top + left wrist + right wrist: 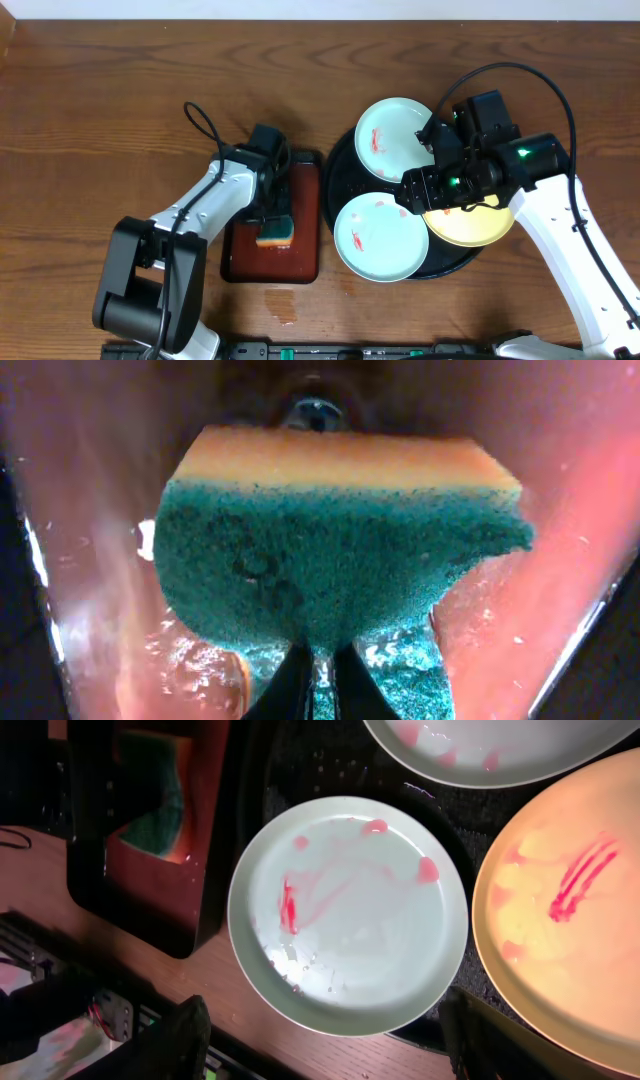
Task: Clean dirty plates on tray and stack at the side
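The right gripper (330,1025) hung wide open and empty over the near mint plate (350,915), which lay toward the table's front edge on the black tray (340,175). The far mint plate (397,138) and the yellow plate (472,228) lay alongside. The left gripper (318,685) pinched a sponge (340,560) in the red-brown tray (300,262).

Dark glossy wood-grain bench (100,100). Sitting straight on it are the big round black tray (340,175) and, just beside it, a smaller red-brown rectangular tray (305,240). There's a small wet patch (280,300) near the front edge too.
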{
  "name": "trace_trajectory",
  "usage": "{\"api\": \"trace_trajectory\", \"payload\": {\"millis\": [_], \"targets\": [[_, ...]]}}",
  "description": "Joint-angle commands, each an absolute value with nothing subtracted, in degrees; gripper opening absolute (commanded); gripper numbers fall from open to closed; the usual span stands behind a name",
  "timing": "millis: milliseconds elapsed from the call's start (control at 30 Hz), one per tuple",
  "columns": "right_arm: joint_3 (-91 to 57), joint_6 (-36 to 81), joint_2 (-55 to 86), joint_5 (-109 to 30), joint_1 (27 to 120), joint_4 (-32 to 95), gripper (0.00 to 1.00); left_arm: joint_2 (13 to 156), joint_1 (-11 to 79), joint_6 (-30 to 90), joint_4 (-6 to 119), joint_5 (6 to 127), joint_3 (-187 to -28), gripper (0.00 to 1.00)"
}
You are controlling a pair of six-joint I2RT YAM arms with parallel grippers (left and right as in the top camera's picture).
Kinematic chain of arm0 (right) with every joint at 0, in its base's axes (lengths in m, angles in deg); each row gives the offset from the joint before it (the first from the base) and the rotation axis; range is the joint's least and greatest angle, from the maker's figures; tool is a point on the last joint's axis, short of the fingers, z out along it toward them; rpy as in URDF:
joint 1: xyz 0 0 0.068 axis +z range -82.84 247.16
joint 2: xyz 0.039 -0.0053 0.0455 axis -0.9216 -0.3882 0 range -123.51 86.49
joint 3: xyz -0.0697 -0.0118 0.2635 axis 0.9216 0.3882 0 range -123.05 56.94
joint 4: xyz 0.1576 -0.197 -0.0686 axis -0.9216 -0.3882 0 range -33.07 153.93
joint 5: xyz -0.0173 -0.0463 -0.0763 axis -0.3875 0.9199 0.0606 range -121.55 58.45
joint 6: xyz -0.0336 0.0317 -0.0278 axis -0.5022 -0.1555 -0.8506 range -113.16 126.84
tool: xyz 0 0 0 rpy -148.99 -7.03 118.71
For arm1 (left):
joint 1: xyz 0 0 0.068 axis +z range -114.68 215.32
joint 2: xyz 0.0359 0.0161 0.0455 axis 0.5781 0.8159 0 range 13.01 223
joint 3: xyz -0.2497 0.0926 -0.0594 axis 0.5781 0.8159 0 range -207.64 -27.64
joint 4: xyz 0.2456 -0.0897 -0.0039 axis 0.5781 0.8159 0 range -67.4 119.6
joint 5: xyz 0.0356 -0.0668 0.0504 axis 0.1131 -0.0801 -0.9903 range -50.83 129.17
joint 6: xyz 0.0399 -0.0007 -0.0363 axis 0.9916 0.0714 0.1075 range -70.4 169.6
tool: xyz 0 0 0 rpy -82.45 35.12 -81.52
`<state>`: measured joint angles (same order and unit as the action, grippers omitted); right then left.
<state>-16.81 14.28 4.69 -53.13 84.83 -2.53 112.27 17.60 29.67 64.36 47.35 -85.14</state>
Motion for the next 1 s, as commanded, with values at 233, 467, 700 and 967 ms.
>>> {"api": "trace_trajectory", "payload": {"millis": [233, 467, 700, 967], "targets": [[-16.8, 15.2, 5.1, -52.9, 85.2, -2.5, 0.73, 107.0, 17.9, 28.9, 72.9, 46.6, -92.1, 0.59], [-16.8, 15.1, 5.1, -52.8, 85.2, -2.4, 0.73, 107.5, 17.9, 27.8, 70.6, 46.6, -87.5, 0.59], [-16.8, 15.2, 5.1, -52.8, 85.2, -1.8, 0.73, 108.5, 17.9, 26.3, 58.8, 46.6, -77.9, 0.43], [-16.8, 15.3, 5.1, -52.8, 85.2, -1.5, 0.73, 108.2, 17.9, 30.1, 60.1, 46.6, -80.6, 0.08]]}}
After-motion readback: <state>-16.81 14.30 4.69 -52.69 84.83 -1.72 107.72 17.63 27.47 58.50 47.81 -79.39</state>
